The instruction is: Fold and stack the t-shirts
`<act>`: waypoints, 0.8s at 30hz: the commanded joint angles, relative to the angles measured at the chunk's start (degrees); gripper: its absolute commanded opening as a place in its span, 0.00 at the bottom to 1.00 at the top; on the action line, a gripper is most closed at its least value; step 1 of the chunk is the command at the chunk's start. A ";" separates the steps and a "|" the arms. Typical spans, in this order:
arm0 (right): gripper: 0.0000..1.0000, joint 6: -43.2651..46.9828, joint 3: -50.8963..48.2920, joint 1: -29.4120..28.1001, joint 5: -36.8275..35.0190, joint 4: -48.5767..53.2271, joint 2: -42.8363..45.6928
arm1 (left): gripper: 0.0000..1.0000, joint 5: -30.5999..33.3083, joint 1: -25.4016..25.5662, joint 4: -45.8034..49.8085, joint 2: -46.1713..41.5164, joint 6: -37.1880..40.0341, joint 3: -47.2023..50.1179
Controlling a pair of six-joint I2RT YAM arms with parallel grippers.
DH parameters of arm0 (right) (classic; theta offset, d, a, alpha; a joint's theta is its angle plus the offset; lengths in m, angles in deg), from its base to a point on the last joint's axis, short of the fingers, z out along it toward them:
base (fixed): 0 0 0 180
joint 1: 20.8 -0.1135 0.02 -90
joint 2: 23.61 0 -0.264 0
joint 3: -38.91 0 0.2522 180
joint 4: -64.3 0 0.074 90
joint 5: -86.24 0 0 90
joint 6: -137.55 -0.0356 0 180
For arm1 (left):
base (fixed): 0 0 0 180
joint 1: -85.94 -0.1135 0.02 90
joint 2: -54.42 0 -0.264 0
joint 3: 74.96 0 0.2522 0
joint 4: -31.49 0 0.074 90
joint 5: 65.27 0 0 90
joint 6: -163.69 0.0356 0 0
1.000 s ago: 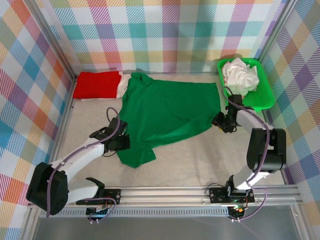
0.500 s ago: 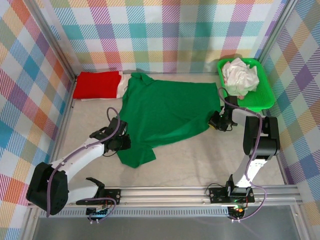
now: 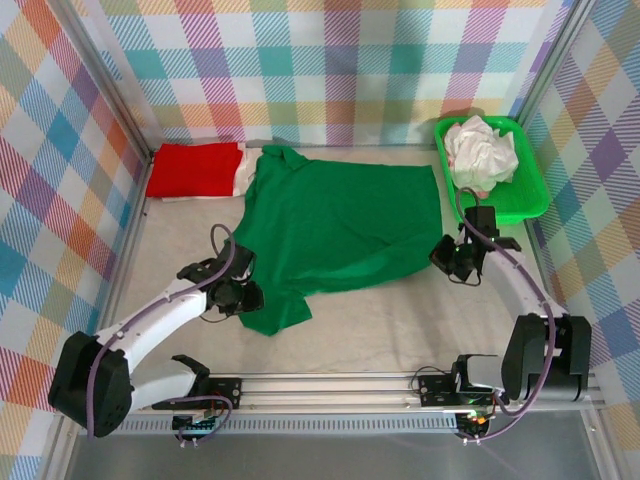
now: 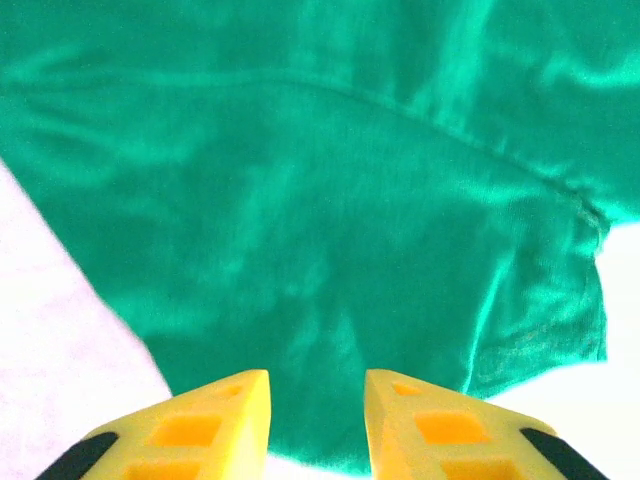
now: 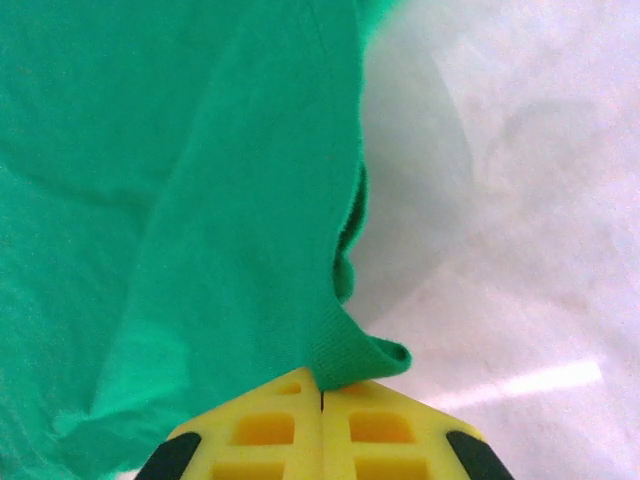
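Dark green cotton short-sleeved t-shirt (image 3: pixel 340 225): spread out over the middle of the counter (image 3: pixel 400 310), collar end toward the far left, with one flap of cloth jutting toward the near edge on my left side.
My left tool (image 3: pixel 241 296): released. Its yellow fingers (image 4: pixel 215 425) stand parted with a clear gap between them, right at the edge of that jutting flap, and I see no cloth gripped between them.
My right tool (image 3: pixel 452 258): clenched on the green shirt's near right edge. In my wrist view a small fold of the hem is nipped where the two yellow tips meet.
Red folded t-shirt (image 3: pixel 195 168): far left corner of the counter, just beside the green shirt's collar, with a strip of white cloth showing along its right side.
Crumpled white t-shirts (image 3: pixel 480 150): heaped inside the tray.
Bright green plastic tray (image 3: pixel 530 205): far right corner, just beyond my right tool.
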State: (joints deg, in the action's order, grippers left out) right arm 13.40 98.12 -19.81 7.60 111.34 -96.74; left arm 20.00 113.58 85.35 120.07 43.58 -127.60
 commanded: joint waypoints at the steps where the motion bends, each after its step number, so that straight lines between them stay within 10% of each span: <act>1: 0.00 -2.65 -4.20 -0.38 -0.78 6.36 1.81 | 0.35 -3.59 1.63 4.25 -2.70 -5.46 0.71; 24: 0.26 -2.23 -8.72 -0.54 -3.59 2.55 10.23 | 0.39 1.88 7.61 -2.22 5.96 -12.35 4.99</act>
State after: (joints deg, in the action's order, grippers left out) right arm 11.28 87.63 -20.07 3.29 115.45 -88.58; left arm 17.83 120.75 86.35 124.86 30.86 -122.98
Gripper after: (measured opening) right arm 0.257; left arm 0.407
